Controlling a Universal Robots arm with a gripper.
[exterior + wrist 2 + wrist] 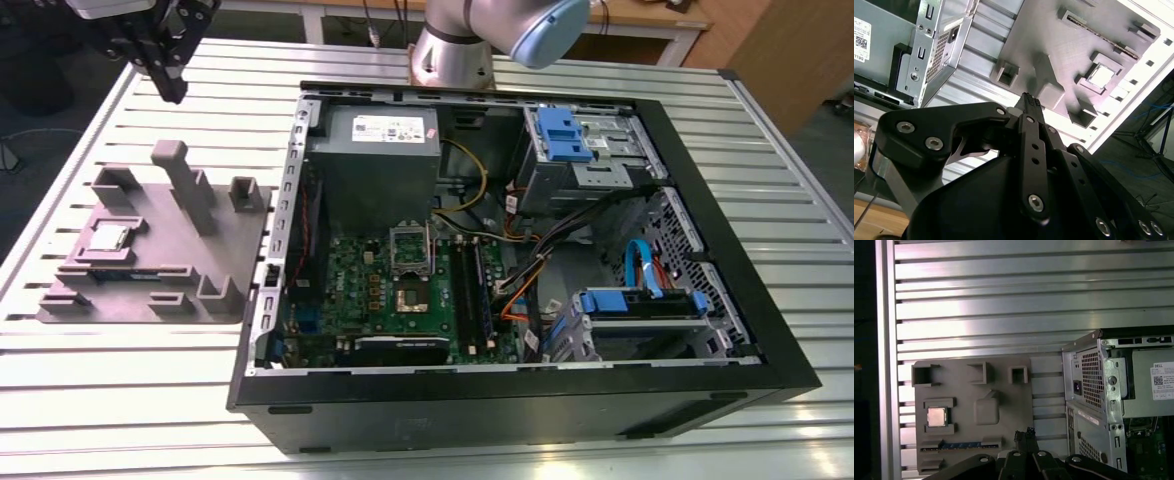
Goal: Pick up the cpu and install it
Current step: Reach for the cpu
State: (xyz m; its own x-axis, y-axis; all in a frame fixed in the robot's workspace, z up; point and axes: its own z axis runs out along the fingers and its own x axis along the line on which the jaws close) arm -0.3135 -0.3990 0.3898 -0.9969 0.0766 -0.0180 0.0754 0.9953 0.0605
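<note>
Gripper aloft near tray with cpu, fingers seemingly together.

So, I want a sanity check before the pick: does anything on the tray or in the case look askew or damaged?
Nothing stands out. The cpu lies flat and square in its recess on the grey tray, the open computer case looks intact, and the gripper hangs shut and empty, clear of both.
</note>
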